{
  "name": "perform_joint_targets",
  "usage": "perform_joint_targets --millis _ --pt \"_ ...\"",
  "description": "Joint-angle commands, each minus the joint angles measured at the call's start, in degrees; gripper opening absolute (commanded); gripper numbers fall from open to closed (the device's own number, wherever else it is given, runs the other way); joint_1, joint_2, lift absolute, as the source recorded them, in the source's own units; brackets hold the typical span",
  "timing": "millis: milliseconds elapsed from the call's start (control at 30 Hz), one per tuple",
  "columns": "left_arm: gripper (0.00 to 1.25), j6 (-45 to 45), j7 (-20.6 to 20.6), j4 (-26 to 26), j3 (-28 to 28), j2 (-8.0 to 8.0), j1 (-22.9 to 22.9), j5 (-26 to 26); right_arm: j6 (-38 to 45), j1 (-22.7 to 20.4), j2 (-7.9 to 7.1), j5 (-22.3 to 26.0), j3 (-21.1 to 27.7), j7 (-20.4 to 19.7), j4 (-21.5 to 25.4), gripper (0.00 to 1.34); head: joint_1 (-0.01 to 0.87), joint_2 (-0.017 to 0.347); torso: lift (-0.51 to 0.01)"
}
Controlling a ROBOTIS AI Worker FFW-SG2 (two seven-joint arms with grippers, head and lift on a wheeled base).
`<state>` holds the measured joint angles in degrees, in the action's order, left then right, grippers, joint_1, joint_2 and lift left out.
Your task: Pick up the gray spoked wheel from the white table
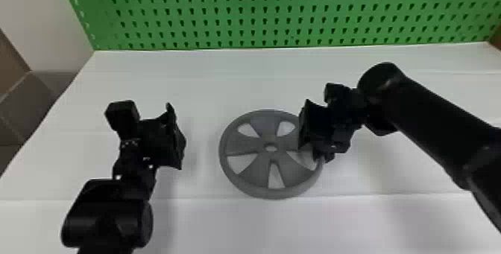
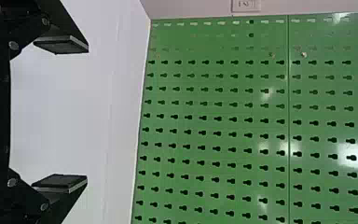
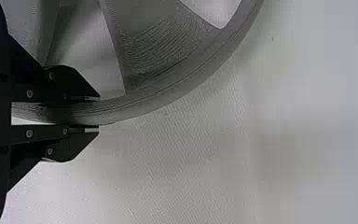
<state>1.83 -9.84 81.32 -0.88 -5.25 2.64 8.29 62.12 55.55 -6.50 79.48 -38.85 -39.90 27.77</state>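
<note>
The gray spoked wheel (image 1: pixel 246 166) lies flat over the white table (image 1: pixel 238 227); whether it touches the tabletop I cannot tell. My right gripper (image 1: pixel 317 152) is at the wheel's right side. In the right wrist view, the right gripper (image 3: pixel 91 113) is shut on the rim of the wheel (image 3: pixel 168 88), one finger on each side of it. My left gripper (image 1: pixel 178 137) is left of the wheel, apart from it. In the left wrist view, the left gripper (image 2: pixel 74 114) stands open with its two fingers wide apart and nothing between them.
A green pegboard (image 1: pixel 238 18) rises along the table's back edge. The right arm (image 1: pixel 440 123) reaches in over the table's right side. Beyond the table's left edge are a pale wall (image 1: pixel 41 18) and a darker floor area.
</note>
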Motion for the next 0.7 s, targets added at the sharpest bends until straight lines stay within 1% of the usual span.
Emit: perform_joint_targets --millis 0,267,367,433,533,667 --pt "0.97 -0.2 0.0 0.0 -0.1 -0.12 0.0 0.1 0.0 0.0 -0.01 0.2 0.1 0.0 -0.1 0.15 0.834 0.083 -0.064" --pt "0.97 -0.3 0.0 0.0 -0.4 -0.38 0.1 0.3 0.8 0.2 -0.01 0.4 0.4 0.0 -0.1 0.14 0.834 0.083 -0.064" --pt "0.97 -0.3 0.0 0.0 -0.3 -0.38 0.0 0.5 0.7 0.1 -0.01 0.1 1.4 -0.1 -0.1 0.15 0.834 0.083 -0.064" --pt "0.97 -0.3 0.0 0.0 -0.3 -0.47 -0.1 0.6 0.6 0.0 -0.01 -0.9 3.3 -0.1 0.1 0.15 0.834 0.083 -0.064" --pt "0.97 -0.3 0.0 0.0 -0.3 -0.55 -0.1 0.8 0.7 -0.1 -0.01 -3.8 5.8 -0.1 1.3 0.15 0.834 0.083 -0.064" --pt "0.97 -0.3 0.0 0.0 -0.3 -0.73 -0.3 1.0 2.4 -0.1 0.08 -9.3 10.8 -0.1 3.8 0.15 0.834 0.083 -0.064"
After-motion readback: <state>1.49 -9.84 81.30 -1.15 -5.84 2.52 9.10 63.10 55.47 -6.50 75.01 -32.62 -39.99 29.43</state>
